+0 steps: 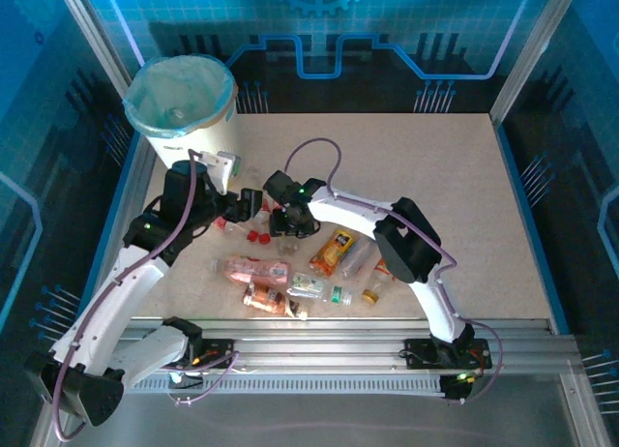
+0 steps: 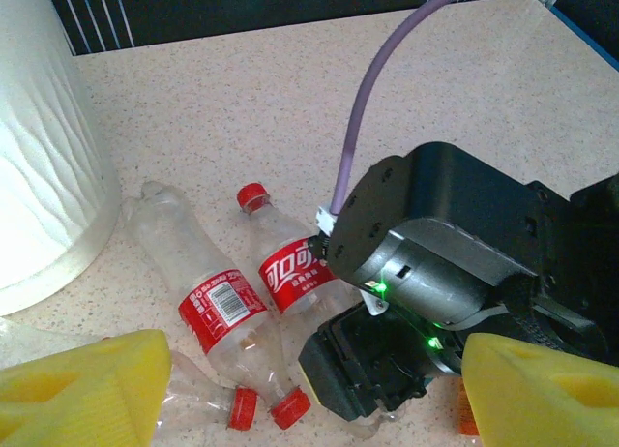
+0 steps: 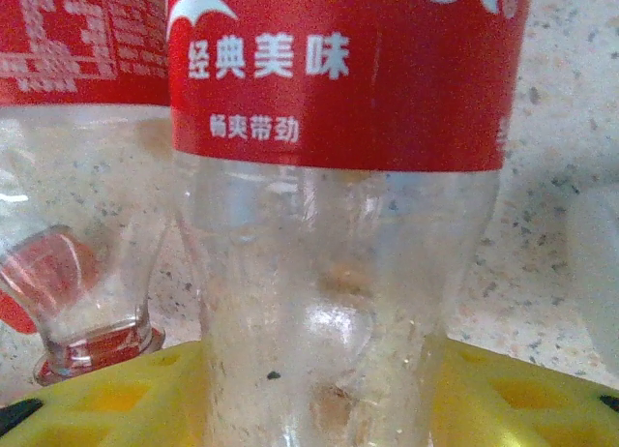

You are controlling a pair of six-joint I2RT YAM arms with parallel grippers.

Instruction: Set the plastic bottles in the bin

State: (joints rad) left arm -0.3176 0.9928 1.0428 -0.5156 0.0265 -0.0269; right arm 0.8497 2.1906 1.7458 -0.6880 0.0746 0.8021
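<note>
Bin (image 1: 205,135) is upright with the bag mouth open, so a drop from above is not obstructed. Most bottles (image 1: 253,270) are scattered on the table (image 1: 435,176), on the near side of the bin and off to its right. None is seen touching it.

Two red-label bottles are lying just beside the bin's base. One (image 2: 221,312) has its bottom end near the bin wall. The other (image 2: 293,273) lies further out, with its cap pointing the opposite way.

Right gripper (image 1: 289,224) is set low to the right of the bin, over that outer bottle. In its wrist view a clear bottle body under a red label is framed between the yellow pads (image 3: 97,399), one pad on each side. Contact isn't visible, so whether it is clamped can't be told. This is judged to be the grasp step — the body is taken below the label, probably because the waist there fits the jaw span.

Left gripper (image 1: 239,211) is held between the bin and the right gripper, fingers apart, nothing between them. It is aimed at the same pair, likely staged there because the carry to the bin is short.

Risk as judged: both wrists are crowded over one small patch beside the bin — a lift by the right arm would need clearance from the left before swinging binward.
</note>
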